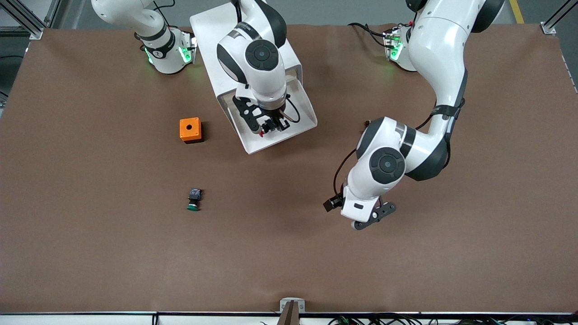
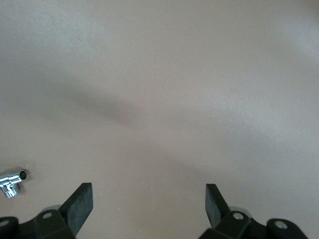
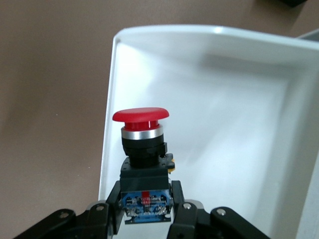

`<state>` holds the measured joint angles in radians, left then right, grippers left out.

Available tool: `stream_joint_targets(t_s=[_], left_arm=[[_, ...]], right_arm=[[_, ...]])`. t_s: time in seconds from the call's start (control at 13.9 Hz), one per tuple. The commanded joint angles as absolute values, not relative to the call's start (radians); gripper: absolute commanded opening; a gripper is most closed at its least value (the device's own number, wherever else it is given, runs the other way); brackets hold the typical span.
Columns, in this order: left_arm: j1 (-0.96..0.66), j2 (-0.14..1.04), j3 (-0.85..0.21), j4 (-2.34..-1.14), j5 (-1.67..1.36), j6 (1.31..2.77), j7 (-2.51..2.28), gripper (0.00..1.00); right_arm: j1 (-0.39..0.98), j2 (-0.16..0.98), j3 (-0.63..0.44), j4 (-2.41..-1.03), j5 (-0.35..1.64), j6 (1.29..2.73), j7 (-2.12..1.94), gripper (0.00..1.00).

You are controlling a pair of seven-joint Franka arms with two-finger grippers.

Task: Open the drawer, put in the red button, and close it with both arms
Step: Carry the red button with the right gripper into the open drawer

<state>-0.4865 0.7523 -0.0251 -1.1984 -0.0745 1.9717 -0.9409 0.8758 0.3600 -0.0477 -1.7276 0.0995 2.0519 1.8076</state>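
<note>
The drawer (image 1: pixel 303 113) stands pulled out of the white cabinet (image 1: pixel 212 36), its white tray open toward the front camera. My right gripper (image 1: pixel 273 126) is over the tray, shut on the red button (image 3: pixel 141 115). In the right wrist view its fingers (image 3: pixel 178 196) clamp the button's black-and-blue body, the red cap points away from the wrist, and the tray floor (image 3: pixel 229 104) lies just beneath. My left gripper (image 1: pixel 375 216) is open and empty over bare table toward the left arm's end; its fingers (image 2: pixel 79 204) stand wide apart.
An orange box with a hole (image 1: pixel 190 129) sits beside the drawer toward the right arm's end. A green-capped button (image 1: pixel 194 199) lies nearer to the front camera than the box. A small metal fitting (image 2: pixel 11 181) shows in the left wrist view.
</note>
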Motion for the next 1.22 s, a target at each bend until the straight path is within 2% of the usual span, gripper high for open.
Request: stream_joint_targets(t_s=[0.0,1.08,1.15], left_arm=[[-0.503,0.716,-0.026,-1.255,-0.02,1.991,-1.021,0.99],[-0.554,0.696,-0.057,-1.298,0.003,1.98,-1.154,0.99],[-0.554,0.692,-0.058,-1.299,0.003,1.977,-1.155,0.99]], right_arm=[[0.906,0.383,-0.06,-1.726,0.11,2.08,1.853,0.0],[0.939,0.425,-0.058,-1.713,0.114,2.108,1.933,0.0],[0.939,0.425,-0.058,-1.713,0.114,2.108,1.939,0.06]])
